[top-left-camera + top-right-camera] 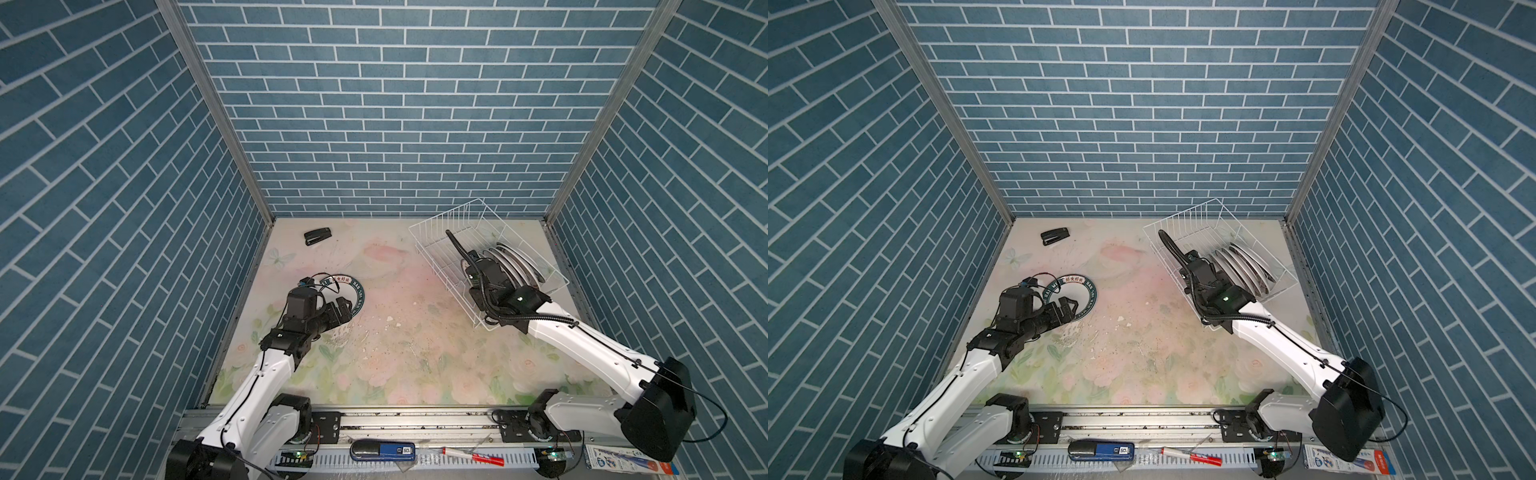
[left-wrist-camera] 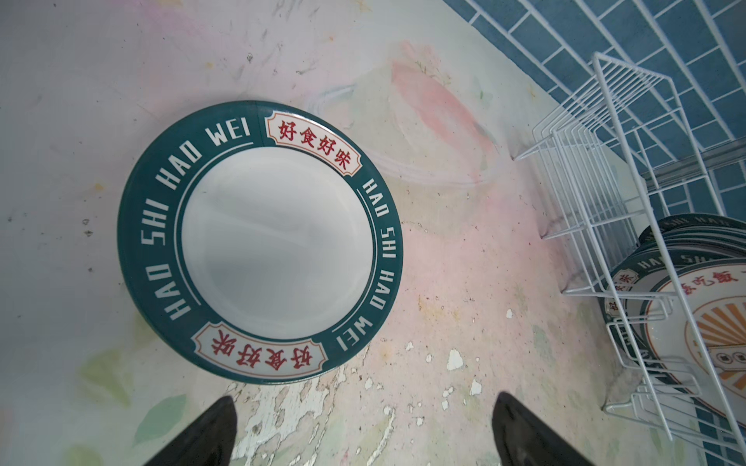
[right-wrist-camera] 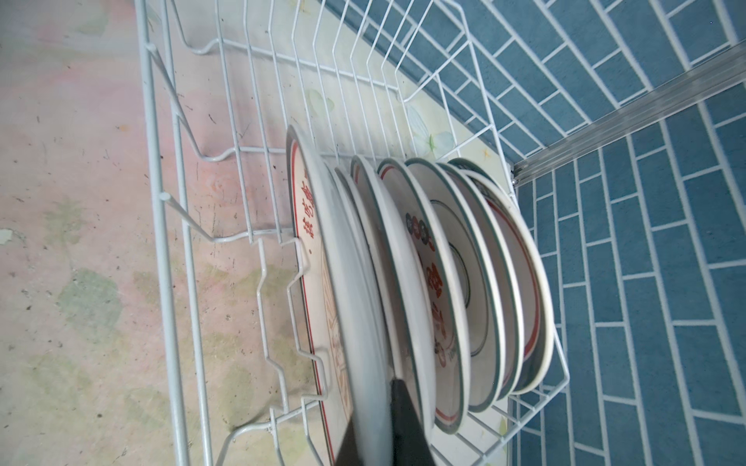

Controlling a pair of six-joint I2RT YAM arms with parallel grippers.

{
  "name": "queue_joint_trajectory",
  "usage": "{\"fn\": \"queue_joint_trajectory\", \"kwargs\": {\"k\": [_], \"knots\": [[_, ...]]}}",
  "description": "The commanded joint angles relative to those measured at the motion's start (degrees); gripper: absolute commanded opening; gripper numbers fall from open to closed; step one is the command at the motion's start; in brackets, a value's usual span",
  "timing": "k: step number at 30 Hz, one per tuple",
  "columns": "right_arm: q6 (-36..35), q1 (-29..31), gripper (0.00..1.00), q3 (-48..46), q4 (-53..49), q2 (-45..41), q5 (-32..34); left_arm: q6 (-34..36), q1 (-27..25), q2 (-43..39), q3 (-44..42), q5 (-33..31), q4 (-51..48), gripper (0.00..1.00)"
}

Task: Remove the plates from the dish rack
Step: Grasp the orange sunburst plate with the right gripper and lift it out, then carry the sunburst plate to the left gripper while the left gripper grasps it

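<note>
A green-rimmed plate (image 1: 358, 297) (image 2: 258, 242) lies flat on the table's left half. My left gripper (image 1: 338, 309) (image 2: 363, 407) hovers just short of its near edge, open and empty. The white wire dish rack (image 1: 440, 226) (image 1: 1169, 226) (image 3: 161, 210) stands at the back right, with several plates (image 1: 517, 262) (image 1: 1246, 266) (image 3: 452, 262) on edge in its right end. My right gripper (image 3: 373, 403) reaches into the rack and is shut on the rim of the frontmost plate (image 3: 355, 302). In both top views the wrist hides its fingertips.
A black stapler (image 1: 318, 237) (image 1: 1054, 236) lies at the back left. On the front rail sit a blue device (image 1: 382, 451) and a red marker (image 1: 473, 456). Blue brick walls close in the table on three sides, and the rack stands near the right wall.
</note>
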Motion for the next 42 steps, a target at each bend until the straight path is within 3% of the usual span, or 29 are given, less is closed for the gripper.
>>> {"fn": "queue_joint_trajectory", "kwargs": {"k": [1, 10, 17, 27, 35, 42], "knots": [[1.6, 1.4, 0.0, 0.3, 4.2, -4.0, -1.7, 1.6, -0.4, -0.6, -1.0, 1.3, 1.4, 0.99], [1.7, 2.4, 0.0, -2.0, 8.9, -10.9, -4.7, 1.5, -0.3, -0.7, -2.0, 2.7, 3.5, 0.99], [3.3, 2.5, 0.0, -6.5, 17.4, -14.5, -11.0, 1.4, -0.3, 0.0, -2.3, 5.1, 5.5, 0.99], [21.2, 2.5, 0.0, -14.4, 34.8, -14.0, -20.1, -1.5, -0.4, -0.5, -5.8, 12.0, 16.1, 0.99], [36.1, 2.5, 0.0, -14.5, 38.5, -5.6, -34.1, -4.4, -0.7, -1.1, -8.8, 16.0, 26.3, 0.96], [43.4, 2.5, 0.0, -15.7, 44.7, 1.7, -40.3, -5.0, -1.7, -0.1, -9.8, 17.0, 29.8, 0.96]]}}
